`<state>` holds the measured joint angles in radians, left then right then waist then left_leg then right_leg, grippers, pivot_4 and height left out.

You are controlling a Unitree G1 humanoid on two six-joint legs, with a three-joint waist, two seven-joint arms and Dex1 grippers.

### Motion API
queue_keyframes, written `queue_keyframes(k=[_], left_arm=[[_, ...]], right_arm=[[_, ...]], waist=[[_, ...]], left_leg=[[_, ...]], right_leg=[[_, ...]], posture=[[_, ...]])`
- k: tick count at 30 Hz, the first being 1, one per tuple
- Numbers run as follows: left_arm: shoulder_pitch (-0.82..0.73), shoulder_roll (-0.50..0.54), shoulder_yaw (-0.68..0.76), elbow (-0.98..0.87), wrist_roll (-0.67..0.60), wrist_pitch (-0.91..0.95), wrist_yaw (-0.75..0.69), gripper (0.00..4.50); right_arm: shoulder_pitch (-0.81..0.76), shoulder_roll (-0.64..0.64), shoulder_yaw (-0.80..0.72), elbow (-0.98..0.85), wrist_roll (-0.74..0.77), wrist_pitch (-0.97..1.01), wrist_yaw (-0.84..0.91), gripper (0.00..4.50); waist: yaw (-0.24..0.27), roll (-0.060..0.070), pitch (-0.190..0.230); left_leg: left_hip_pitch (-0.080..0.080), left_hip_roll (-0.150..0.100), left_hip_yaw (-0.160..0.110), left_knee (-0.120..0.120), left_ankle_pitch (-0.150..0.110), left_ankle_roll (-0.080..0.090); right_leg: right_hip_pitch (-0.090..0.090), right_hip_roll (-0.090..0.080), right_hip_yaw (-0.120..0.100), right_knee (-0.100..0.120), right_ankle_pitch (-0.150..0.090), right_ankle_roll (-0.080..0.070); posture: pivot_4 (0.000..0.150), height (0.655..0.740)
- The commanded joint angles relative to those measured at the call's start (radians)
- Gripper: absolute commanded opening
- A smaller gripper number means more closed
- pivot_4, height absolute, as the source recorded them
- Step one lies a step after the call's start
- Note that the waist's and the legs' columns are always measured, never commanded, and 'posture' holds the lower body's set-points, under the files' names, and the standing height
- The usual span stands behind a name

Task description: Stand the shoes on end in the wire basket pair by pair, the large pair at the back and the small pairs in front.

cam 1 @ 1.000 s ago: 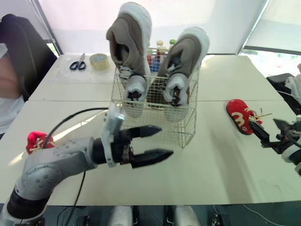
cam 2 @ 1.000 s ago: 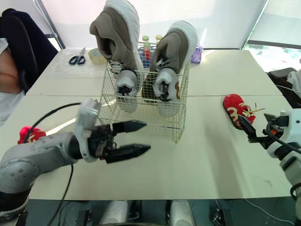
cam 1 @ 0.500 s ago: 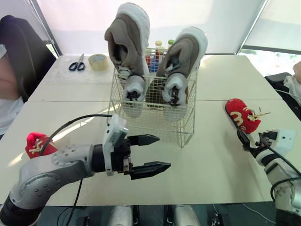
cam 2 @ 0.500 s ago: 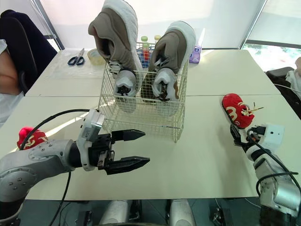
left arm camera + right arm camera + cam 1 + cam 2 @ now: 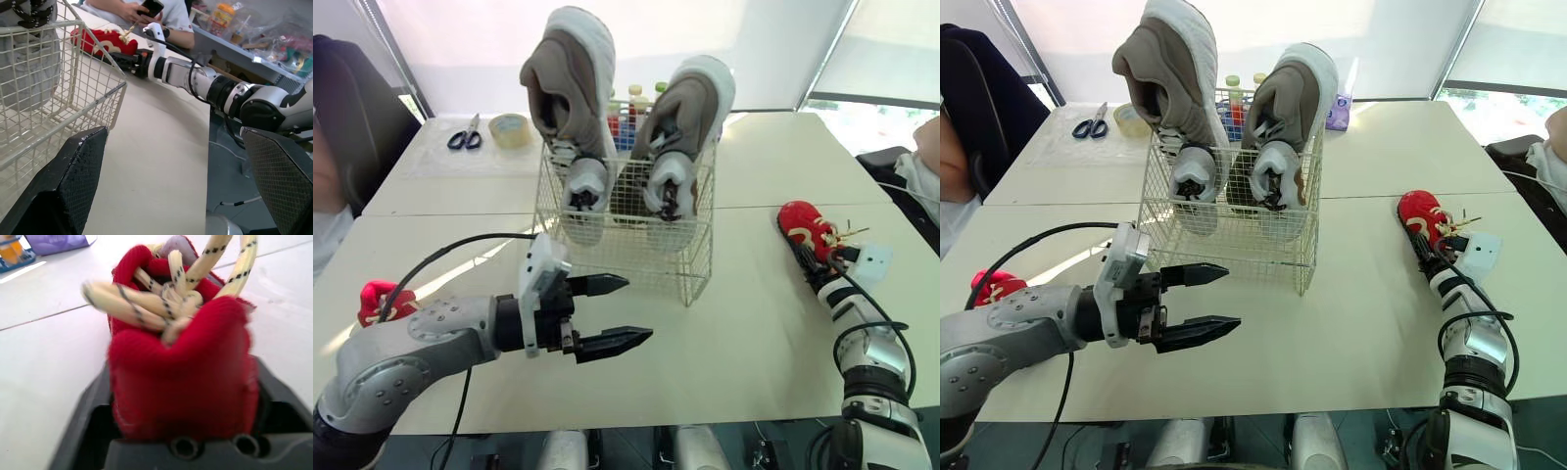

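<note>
Tabletop (image 5: 754, 352) carrying the basket (image 5: 636, 257), which stands near the middle. The large pair (image 5: 570, 98) is on end in the rear half of the basket, heels up and well above the rim; a small grey pair already stands in front of it, so the small red shoes are judged to be the work that remains. Left gripper (image 5: 639, 309) hovers above the tabletop just before the basket's front wall, its fingers spread wide and holding nothing. Right gripper (image 5: 815, 257) lies low at the right edge of the tabletop, its fingers pinching the heel end of the right red shoe (image 5: 803, 227), which rests on the tabletop well apart from the basket; the right wrist view shows the shoe seated deep between the fingers with its loose laces (image 5: 171, 293) standing up from the opening. The left red shoe (image 5: 377, 302) lies at the far left edge, beside the left arm. Scissors (image 5: 463, 137), tape (image 5: 510, 127) and bottles (image 5: 628, 108) sit behind the basket. Likely faults from here: the soft fabric may yield and the shoe may slip or swing on lifting; the laces may snag in the wire mesh on entry; the shoe may topple in the basket if released tilted; the idle left gripper stands close to the front wall and may obstruct the approach.
</note>
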<state>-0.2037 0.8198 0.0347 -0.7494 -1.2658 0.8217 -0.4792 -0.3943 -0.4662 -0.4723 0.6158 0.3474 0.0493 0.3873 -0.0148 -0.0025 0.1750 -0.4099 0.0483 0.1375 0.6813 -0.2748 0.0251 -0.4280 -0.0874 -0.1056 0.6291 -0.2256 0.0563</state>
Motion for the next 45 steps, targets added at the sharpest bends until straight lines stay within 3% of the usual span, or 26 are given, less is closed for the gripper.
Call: queue_keyframes(k=[1, 4, 10, 13, 15, 19, 23, 25, 29, 34, 45], left_arm=[[-0.009, 0.011, 0.030, -0.015, -0.007, -0.003, -0.005, 4.50], [-0.026, 0.020, 0.054, 0.011, -0.024, -0.004, -0.019, 4.50], [-0.216, 0.072, 0.233, 0.297, -0.308, 0.026, -0.053, 4.50], [-0.339, 0.088, 0.280, 0.486, -0.414, 0.065, -0.076, 4.50], [-0.404, 0.098, 0.294, 0.582, -0.414, 0.090, -0.096, 4.50], [-0.563, 0.091, 0.315, 0.705, -0.480, 0.128, -0.063, 4.50], [-0.599, 0.021, 0.322, 0.651, -0.666, 0.113, 0.088, 4.50], [-0.580, -0.038, 0.333, 0.590, -0.702, 0.120, 0.147, 4.50], [-0.532, -0.124, 0.345, 0.488, -0.706, 0.119, 0.232, 4.50], [-0.489, -0.147, 0.348, 0.435, -0.706, 0.106, 0.296, 4.50], [-0.518, -0.179, 0.276, 0.472, -0.706, 0.165, 0.288, 4.50]], right_arm=[[-0.002, -0.022, 0.001, -0.019, 0.008, -0.008, 0.018, 1.96], [-0.004, -0.060, -0.013, -0.106, 0.033, -0.007, 0.056, 1.96], [-0.267, -0.456, -0.054, -0.281, 0.163, 0.128, 0.304, 1.96], [-0.475, -0.580, -0.008, -0.317, 0.283, 0.270, 0.464, 1.96], [-0.574, -0.602, 0.053, -0.372, 0.362, 0.386, 0.567, 1.96], [-0.636, -0.541, 0.210, -0.553, 0.444, 0.500, 0.710, 1.96], [-0.631, -0.425, 0.260, -0.621, 0.477, 0.525, 0.735, 1.96], [-0.636, -0.386, 0.293, -0.632, 0.447, 0.496, 0.754, 1.96], [-0.661, -0.341, 0.333, -0.650, 0.432, 0.477, 0.796, 1.96], [-0.684, -0.321, 0.357, -0.664, 0.424, 0.484, 0.832, 1.96], [-0.696, -0.317, 0.424, -0.756, 0.309, 0.402, 0.870, 1.96]], waist=[[0.000, 0.000, 0.000], [0.001, 0.002, 0.001], [0.003, 0.027, 0.016], [-0.003, 0.024, 0.016], [-0.004, 0.014, 0.015], [-0.008, -0.002, 0.014], [0.004, -0.004, 0.015], [0.020, -0.004, 0.016], [0.028, -0.006, 0.017], [0.026, -0.007, 0.017], [0.027, -0.007, 0.016]], left_leg=[[0.000, 0.000, 0.000, 0.000, 0.000, 0.000], [0.000, 0.000, 0.000, 0.000, 0.000, 0.000], [-0.002, -0.002, 0.003, 0.001, 0.000, 0.002], [0.000, -0.001, 0.002, -0.003, 0.000, 0.001], [0.001, 0.001, 0.000, -0.007, 0.002, -0.003], [0.005, 0.003, -0.001, -0.016, 0.006, -0.011], [0.002, 0.002, 0.000, -0.015, 0.008, -0.013], [0.000, -0.001, -0.001, -0.014, 0.009, -0.015], [-0.002, -0.002, 0.000, -0.012, 0.007, -0.012], [-0.001, -0.002, -0.001, -0.012, 0.008, -0.012], [0.000, -0.001, -0.001, -0.012, 0.009, -0.014]], right_leg=[[0.000, 0.000, 0.000, 0.000, 0.000, 0.000], [0.000, 0.000, 0.000, 0.000, 0.000, 0.000], [-0.003, -0.003, 0.002, 0.002, -0.001, 0.001], [-0.005, 0.002, 0.003, 0.002, 0.001, 0.004], [-0.005, 0.007, 0.002, 0.001, -0.001, 0.001], [-0.005, 0.009, 0.002, 0.001, -0.003, -0.002], [-0.007, 0.003, 0.003, 0.002, -0.002, -0.002], [-0.007, -0.001, 0.002, 0.002, -0.001, -0.001], [-0.006, -0.001, 0.001, 0.000, 0.000, 0.002], [-0.006, -0.001, 0.000, 0.001, 0.000, 0.002], [-0.006, 0.001, 0.000, 0.002, 0.000, 0.001]], posture=[[0.150, 0.7400], [0.150, 0.7400], [0.150, 0.7400], [0.150, 0.7400], [0.150, 0.7400], [0.150, 0.7400], [0.150, 0.7400], [0.150, 0.7400], [0.150, 0.7400], [0.150, 0.7400], [0.150, 0.7400]])
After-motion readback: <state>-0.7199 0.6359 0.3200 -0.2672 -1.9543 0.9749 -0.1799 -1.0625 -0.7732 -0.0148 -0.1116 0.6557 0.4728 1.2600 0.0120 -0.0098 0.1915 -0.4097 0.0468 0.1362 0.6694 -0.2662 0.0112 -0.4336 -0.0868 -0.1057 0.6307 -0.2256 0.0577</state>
